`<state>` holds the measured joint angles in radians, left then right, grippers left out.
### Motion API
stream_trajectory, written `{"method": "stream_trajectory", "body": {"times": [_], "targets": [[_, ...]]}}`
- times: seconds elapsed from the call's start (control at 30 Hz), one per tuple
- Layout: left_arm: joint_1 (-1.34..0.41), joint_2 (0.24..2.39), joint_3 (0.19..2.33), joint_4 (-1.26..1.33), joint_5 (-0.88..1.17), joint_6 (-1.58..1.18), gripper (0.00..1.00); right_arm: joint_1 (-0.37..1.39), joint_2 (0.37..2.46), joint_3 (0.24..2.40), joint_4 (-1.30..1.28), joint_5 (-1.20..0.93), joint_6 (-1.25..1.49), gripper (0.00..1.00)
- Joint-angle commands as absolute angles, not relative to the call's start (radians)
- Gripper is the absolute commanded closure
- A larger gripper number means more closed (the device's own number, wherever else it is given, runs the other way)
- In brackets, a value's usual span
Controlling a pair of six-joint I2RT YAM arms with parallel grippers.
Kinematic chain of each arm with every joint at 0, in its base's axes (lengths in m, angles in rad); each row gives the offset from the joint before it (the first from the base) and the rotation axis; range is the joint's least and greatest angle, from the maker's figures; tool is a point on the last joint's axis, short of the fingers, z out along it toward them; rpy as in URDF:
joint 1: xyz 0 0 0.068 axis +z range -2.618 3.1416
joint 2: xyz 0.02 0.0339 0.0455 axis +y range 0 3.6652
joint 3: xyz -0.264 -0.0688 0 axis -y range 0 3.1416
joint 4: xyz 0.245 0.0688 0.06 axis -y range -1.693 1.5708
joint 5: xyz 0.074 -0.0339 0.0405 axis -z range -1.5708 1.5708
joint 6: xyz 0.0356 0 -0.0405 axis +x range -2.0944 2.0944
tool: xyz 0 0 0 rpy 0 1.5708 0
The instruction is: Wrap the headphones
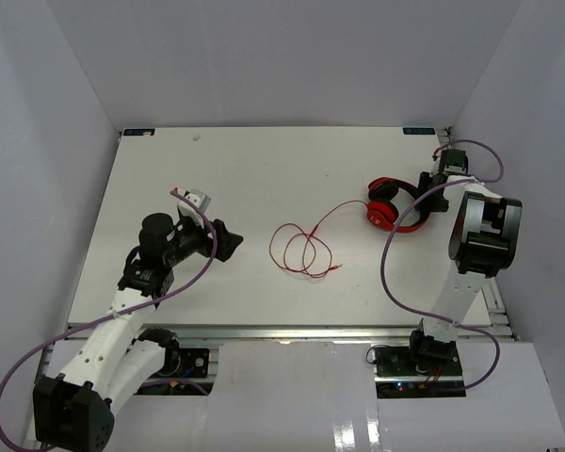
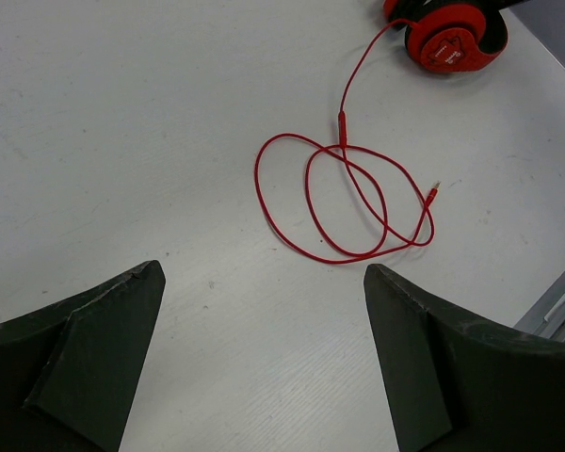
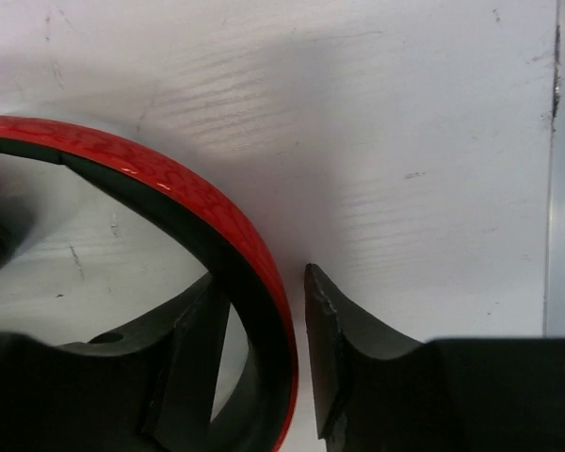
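Red headphones (image 1: 395, 209) lay near the table's (image 1: 264, 160) right edge, toward the far corner. The ear cups faced mid-table and the headband (image 3: 217, 217) arched rightward. Their cord (image 1: 301, 250) trailed left into loose loops, well away from every edge. The right gripper (image 1: 429, 186) straddled the headband, its fingers slightly apart from it. The left gripper (image 1: 228, 241) gaped wide beside the loops.

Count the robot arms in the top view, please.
2. The left arm rises from the near left edge; the right arm from the near right edge, reaching the headphones. None seems hidden.
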<state>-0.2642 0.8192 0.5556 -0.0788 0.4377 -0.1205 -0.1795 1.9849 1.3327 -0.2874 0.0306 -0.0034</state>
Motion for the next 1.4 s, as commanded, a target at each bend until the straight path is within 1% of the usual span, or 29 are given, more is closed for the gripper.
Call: {"method": "stream_trajectory", "body": {"times": [0.0,0.2,0.27,0.3,0.4,0.47,0.53,0.6,0.73,0.83,0.97,1.1,1.27,1.37], "targets": [[-0.268,0.810,0.577,-0.081,0.452,-0.110,0.02,-0.183,2.008,1.358,-0.302,-0.064,-0.077,0.60],[-0.268,0.804,0.577,-0.079,0.474,-0.107,0.02,-0.189,2.022,1.350,-0.308,-0.095,-0.115,0.79],[-0.268,0.803,0.566,-0.050,0.559,-0.110,0.02,-0.191,2.021,1.351,-0.309,-0.116,-0.117,0.89],[-0.268,0.800,0.553,-0.019,0.605,-0.115,0.02,-0.194,2.014,1.351,-0.309,-0.132,-0.118,0.92],[-0.276,0.796,0.515,0.080,0.781,-0.140,0.02,-0.204,1.958,1.330,-0.305,-0.242,-0.113,0.92],[-0.302,0.795,0.497,0.110,0.802,-0.150,0.02,-0.203,1.871,1.300,-0.305,-0.316,-0.104,0.92],[-0.368,0.801,0.484,0.146,0.796,-0.150,0.02,-0.196,1.768,1.252,-0.321,-0.376,-0.100,0.92],[-0.444,0.823,0.489,0.161,0.739,-0.142,0.02,-0.185,1.649,1.220,-0.347,-0.426,-0.106,0.92],[-0.683,0.900,0.524,0.180,0.576,-0.058,0.02,-0.184,1.417,1.152,-0.406,-0.516,-0.124,0.92],[-0.775,0.971,0.529,0.225,0.460,0.020,0.02,-0.184,1.271,1.097,-0.429,-0.584,-0.146,0.92],[-0.790,1.076,0.501,0.346,0.420,0.038,0.02,-0.186,1.088,1.036,-0.469,-0.680,-0.167,0.92],[-0.799,1.110,0.462,0.490,0.357,0.059,0.02,-0.186,0.954,1.026,-0.485,-0.731,-0.162,0.92],[-0.812,1.127,0.456,0.567,0.365,0.035,0.02,-0.186,0.903,1.069,-0.481,-0.764,-0.109,0.92],[-0.831,1.097,0.416,0.625,0.371,-0.014,0.02,-0.185,0.902,1.105,-0.473,-0.759,-0.073,0.92]]}}
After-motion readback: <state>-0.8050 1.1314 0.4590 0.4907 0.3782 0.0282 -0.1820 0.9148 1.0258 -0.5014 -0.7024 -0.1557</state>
